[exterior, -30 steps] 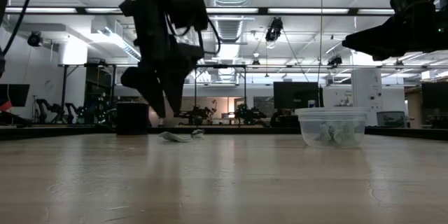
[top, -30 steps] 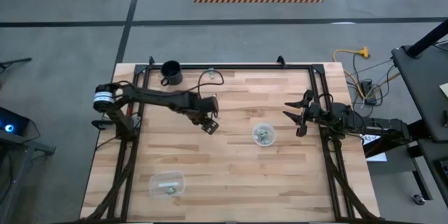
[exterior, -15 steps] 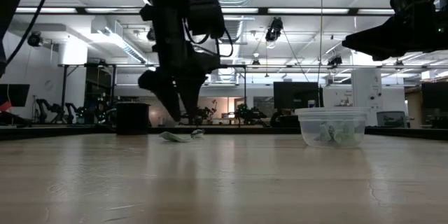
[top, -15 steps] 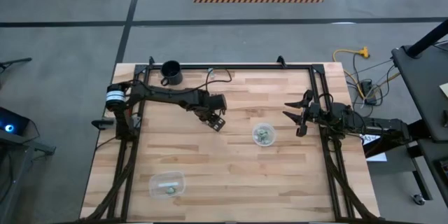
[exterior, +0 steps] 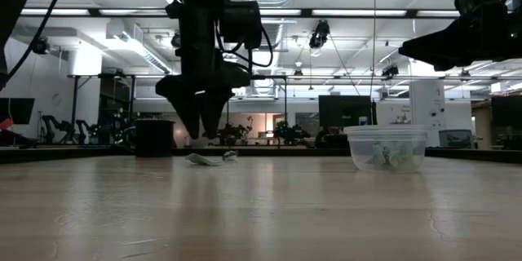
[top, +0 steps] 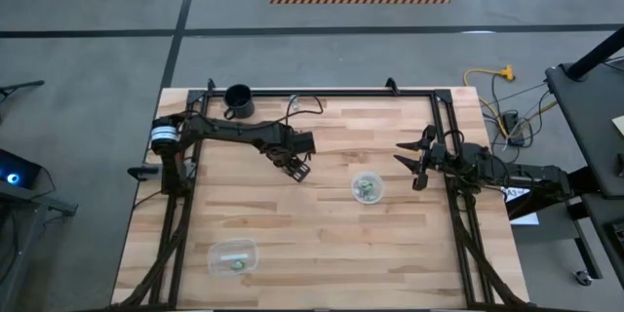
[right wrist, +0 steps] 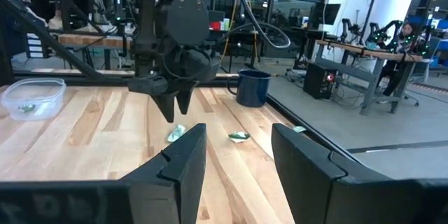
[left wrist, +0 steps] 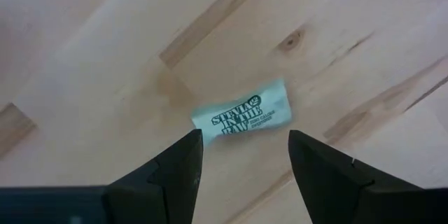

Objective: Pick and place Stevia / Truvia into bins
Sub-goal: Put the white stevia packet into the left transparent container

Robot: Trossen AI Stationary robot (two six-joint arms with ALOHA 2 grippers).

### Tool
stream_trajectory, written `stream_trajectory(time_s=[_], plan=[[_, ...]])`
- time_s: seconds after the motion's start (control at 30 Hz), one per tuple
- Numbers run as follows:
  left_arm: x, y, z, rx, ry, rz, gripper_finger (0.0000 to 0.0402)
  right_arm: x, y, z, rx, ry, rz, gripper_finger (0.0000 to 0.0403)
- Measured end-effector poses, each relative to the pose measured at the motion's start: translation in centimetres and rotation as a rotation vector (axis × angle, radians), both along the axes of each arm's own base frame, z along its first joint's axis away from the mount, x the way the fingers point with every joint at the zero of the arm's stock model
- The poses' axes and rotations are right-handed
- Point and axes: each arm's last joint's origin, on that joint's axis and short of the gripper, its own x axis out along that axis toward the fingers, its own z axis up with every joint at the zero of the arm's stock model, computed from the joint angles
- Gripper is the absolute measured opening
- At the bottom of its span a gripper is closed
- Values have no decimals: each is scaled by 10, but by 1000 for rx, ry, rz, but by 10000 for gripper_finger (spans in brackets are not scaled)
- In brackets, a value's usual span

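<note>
A grey workshop floor surrounds the butcher-block table [top: 322, 244], which is framed by black rails; beyond its far edge, in the low view, lies a lit hall of benches and monitors. The left arm reaches from its base at the left side toward the middle of the far half, and its gripper [top: 299, 168] hangs just above the wood with its fingers [left wrist: 175, 171] apart, straddling one Stevia packet [left wrist: 243, 117] that lies flat on the boards, printed side up. The right arm waits at the right edge, its gripper [top: 417, 163] raised clear of the table with its fingers [right wrist: 183, 161] partly open. A black mug [top: 238, 100] stands near the far left corner. The rounded-rectangular tub [top: 232, 255] sits near the front left, well apart from both arms, with pale packets inside. The round bowl [top: 368, 188] stands right of centre, between the two grippers, and also holds green-and-white packets. In the right wrist view two loose packets [right wrist: 176, 133] lie on the wood beneath the left gripper, one [right wrist: 239, 136] nearer the mug, and a third pale scrap at the table's edge may be another.
</note>
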Motion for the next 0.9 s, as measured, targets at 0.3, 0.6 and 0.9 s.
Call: stream_trajectory(time_s=[0.3,0.6,0.9], plan=[[10,5,-34,-45,68,10,194,0,0,0,0,0,0,153],[19,7,-63,-95,97,0,194,0,0,0,1,5,0,153],[21,7,-60,-106,84,-23,150,0,0,0,1,5,0,153]])
